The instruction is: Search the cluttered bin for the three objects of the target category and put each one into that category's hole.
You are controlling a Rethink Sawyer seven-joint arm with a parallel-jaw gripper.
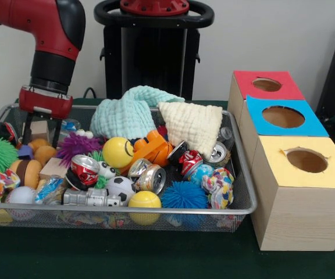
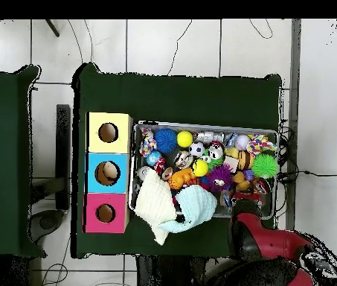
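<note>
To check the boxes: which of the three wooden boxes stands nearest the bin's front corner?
The yellow-topped box; the blue-topped and red-topped boxes stand behind it.

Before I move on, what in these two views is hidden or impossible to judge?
- What lies under the mint cloth and cream cloth: covered in both views.
- Gripper: front view shows thin dark fingers down in the bin, tips lost among toys; overhead, the arm covers it.
- Inside of the red, blue and yellow box holes: too dark.
</note>
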